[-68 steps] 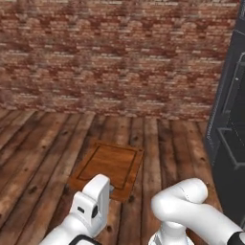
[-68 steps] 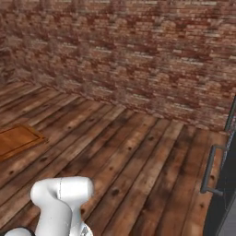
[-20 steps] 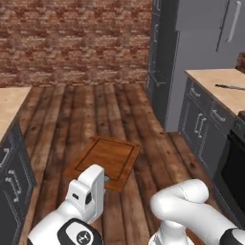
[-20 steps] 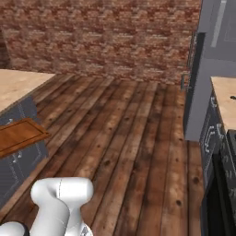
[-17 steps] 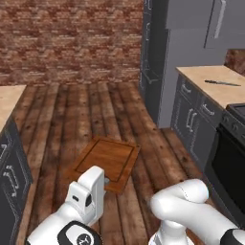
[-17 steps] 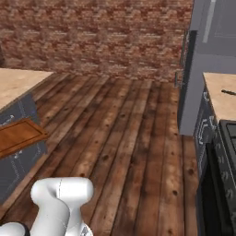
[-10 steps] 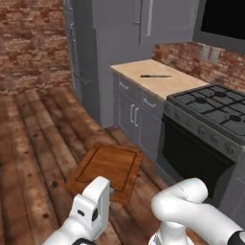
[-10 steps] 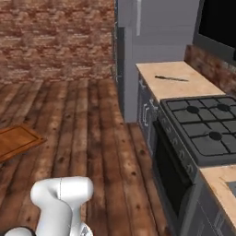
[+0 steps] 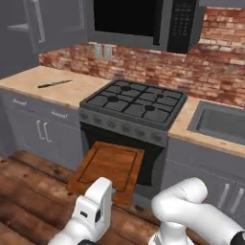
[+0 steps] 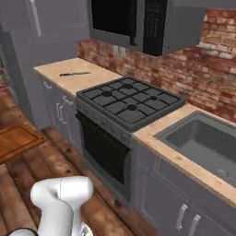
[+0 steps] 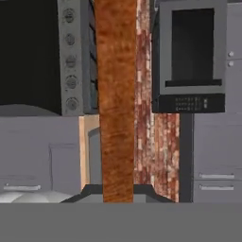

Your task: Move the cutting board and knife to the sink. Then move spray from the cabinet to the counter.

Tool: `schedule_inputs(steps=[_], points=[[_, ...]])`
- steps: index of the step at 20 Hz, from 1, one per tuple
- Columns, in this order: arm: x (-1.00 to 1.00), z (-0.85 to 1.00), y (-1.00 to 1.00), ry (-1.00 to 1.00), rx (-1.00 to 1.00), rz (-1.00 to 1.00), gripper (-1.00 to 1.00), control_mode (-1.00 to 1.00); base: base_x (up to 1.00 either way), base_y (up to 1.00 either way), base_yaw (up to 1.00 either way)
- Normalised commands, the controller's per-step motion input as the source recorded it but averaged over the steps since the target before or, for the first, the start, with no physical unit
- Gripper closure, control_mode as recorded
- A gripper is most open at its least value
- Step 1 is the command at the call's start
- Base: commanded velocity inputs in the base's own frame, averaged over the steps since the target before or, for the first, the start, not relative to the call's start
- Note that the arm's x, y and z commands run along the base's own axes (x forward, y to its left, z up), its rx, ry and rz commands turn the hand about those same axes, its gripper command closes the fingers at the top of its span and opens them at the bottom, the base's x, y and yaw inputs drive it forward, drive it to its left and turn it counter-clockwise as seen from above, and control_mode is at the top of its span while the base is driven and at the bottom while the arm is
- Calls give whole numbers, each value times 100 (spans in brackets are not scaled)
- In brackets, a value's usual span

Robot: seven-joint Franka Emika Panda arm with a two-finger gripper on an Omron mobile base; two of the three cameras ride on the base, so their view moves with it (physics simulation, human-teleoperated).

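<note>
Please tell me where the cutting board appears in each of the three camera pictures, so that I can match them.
Left base view: the cutting board is at lower centre, in front of the stove's oven door.
Right base view: it is at the left edge, partly cut off, over the wooden floor.
Hand view: it is a tall brown strip running up the middle.
Shared landmark: the black gas stove.

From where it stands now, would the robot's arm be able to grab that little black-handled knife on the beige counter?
Probably not: the gripper is shut on the reddish-brown wooden cutting board, and the small knife lies far off on the counter to the left of the black stove.
</note>
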Motion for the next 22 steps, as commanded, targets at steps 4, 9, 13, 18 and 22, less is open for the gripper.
schedule_inputs(steps=[4,9,13,18,22], points=[[0,0,0,0,0,0,100,100,0,13,-91],[0,0,0,0,0,0,100,100,2,12,-87],[0,0,0,0,0,0,100,100,34,7,-50],[0,0,0,0,0,0,100,100,45,-9,-16],[0,0,0,0,0,0,100,100,34,-15,2]])
